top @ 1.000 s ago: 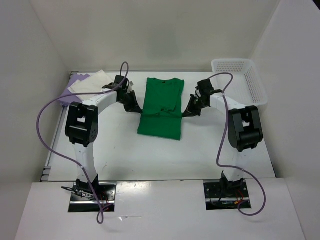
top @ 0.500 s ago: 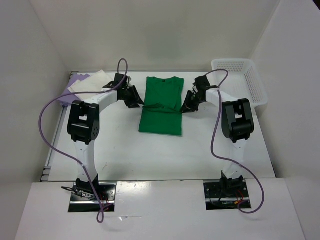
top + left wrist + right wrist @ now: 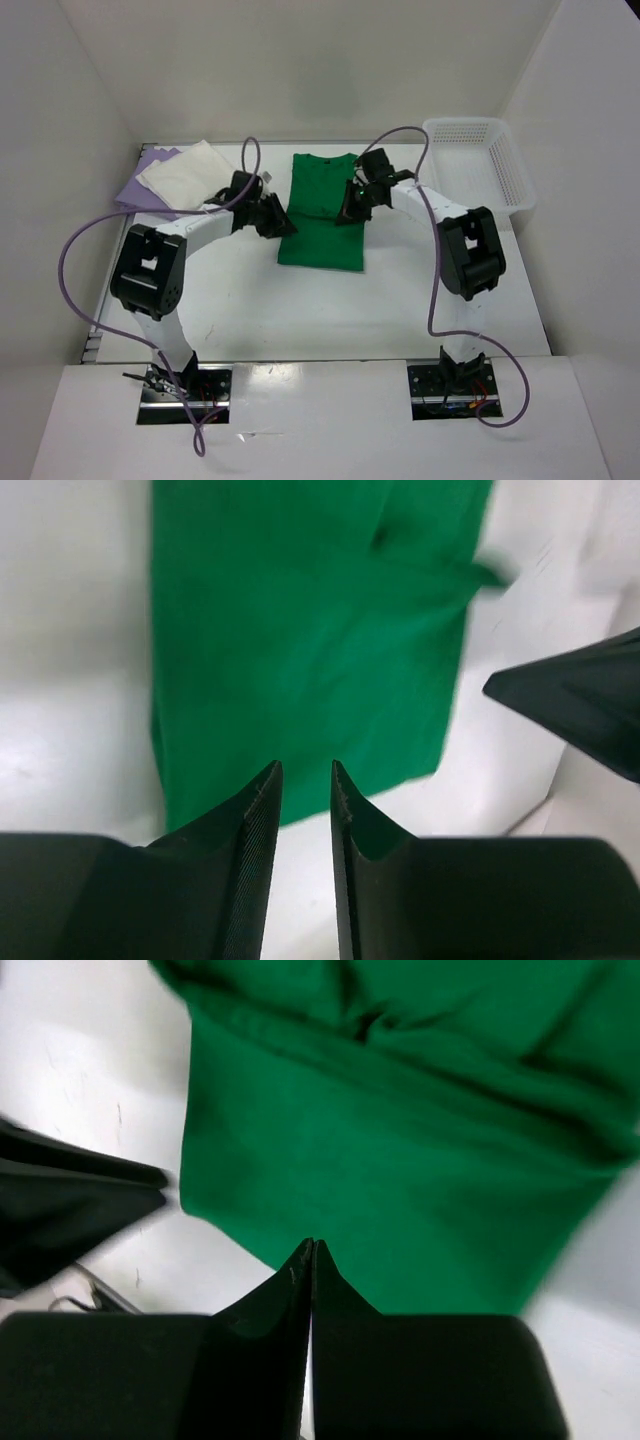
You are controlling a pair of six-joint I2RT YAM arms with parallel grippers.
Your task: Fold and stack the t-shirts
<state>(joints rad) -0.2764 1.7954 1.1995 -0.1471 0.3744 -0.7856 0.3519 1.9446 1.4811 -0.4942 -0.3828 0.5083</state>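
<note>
Toward the far edge of the tabletop (image 3: 250,300), about midway across, the green shirt (image 3: 322,225) lies flat, folded into a long strip with its collar pointing at the far edge. I have the left gripper (image 3: 306,770) low at the shirt's left margin. Its fingers stand a narrow slit apart with nothing between them, so it is released. The right gripper (image 3: 312,1245) sits over the shirt's right margin, a little farther back than the left, its fingers pressed tight together. I see no cloth pinched between them, only green fabric beneath. Each wrist view catches the other gripper's black tip off to one side. At the far left corner the cream shirt (image 3: 185,172) rests on the lavender shirt (image 3: 128,192), both well apart from the green one. At the far right corner stands the basket (image 3: 470,160).
</note>
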